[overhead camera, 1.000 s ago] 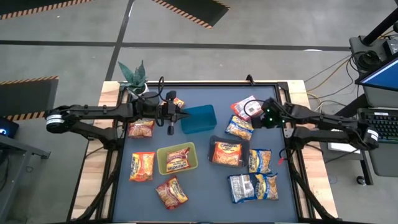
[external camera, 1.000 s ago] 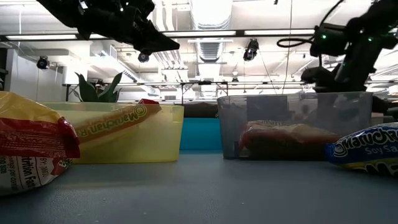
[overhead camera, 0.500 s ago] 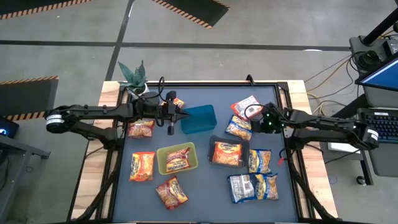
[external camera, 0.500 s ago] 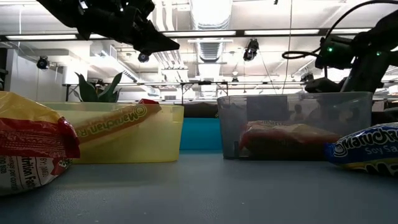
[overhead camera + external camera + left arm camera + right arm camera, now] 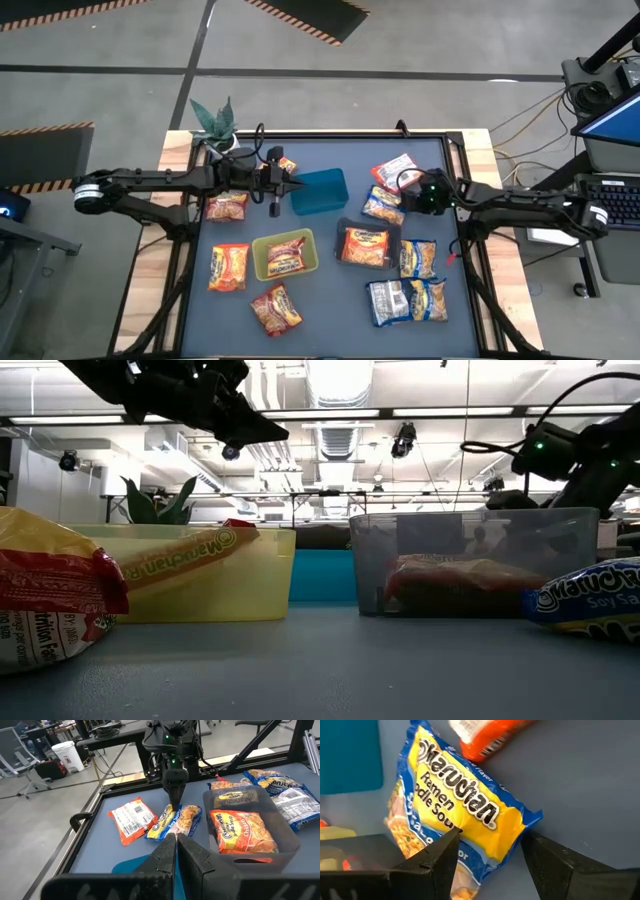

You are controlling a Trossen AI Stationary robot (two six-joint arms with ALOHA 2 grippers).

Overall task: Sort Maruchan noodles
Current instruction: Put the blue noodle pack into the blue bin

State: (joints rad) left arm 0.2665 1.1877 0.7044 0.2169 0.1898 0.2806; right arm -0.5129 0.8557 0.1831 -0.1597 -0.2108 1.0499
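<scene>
While two trays (image 5: 284, 254) each hold a packet (image 5: 366, 245), nine lie loose; right gripper (image 5: 487, 851) gapes astride a blue-yellow one (image 5: 457, 812).

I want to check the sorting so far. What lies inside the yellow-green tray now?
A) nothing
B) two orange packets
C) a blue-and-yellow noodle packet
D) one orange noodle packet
D: in the view from above, the yellow-green tray holds a single orange noodle packet, and the table-level view shows its end leaning on the tray's wall.
</scene>
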